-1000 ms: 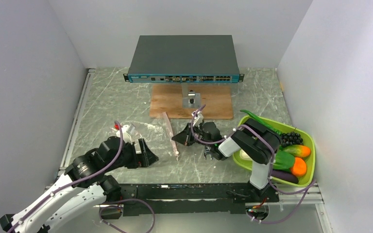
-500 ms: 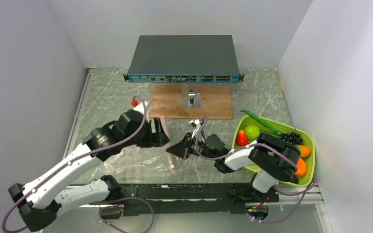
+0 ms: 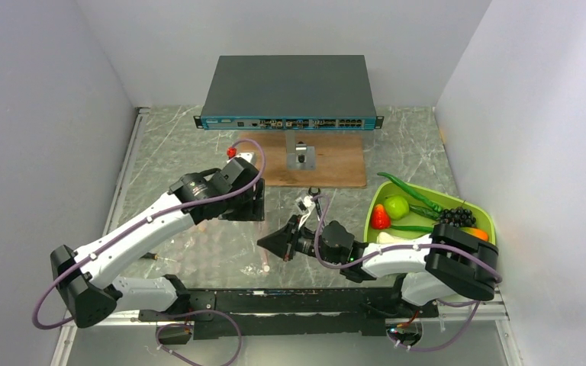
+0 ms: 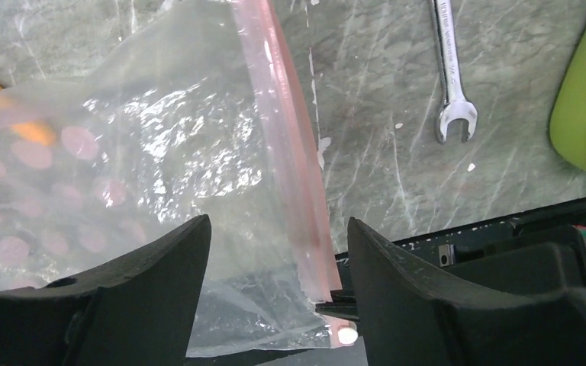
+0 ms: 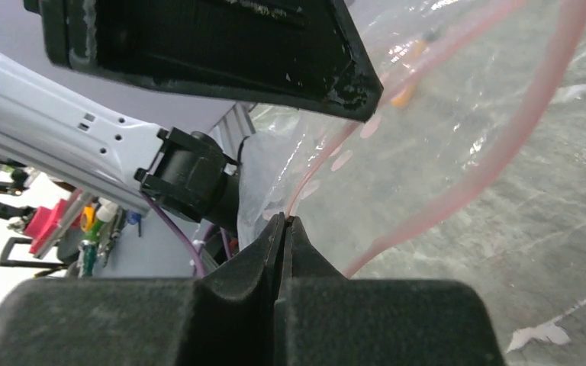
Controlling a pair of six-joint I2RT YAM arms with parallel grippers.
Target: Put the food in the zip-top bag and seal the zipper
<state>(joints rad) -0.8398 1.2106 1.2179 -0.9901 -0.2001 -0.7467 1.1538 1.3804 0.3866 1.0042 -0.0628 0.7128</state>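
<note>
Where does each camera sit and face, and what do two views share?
Top external: high behind the bases, looking down at the table; left arm, right arm show.
Left wrist: above the zip-top bag, facing down; open left claw shows.
Right wrist: low, facing the left arm; right claw shut on the bag.
Both wrist views share the bag.

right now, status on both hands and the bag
Right hand shut on zip-top bag at its mouth. Left hand open, astride the zipper. Food in green tray. Wrench between bag and tray.
</note>
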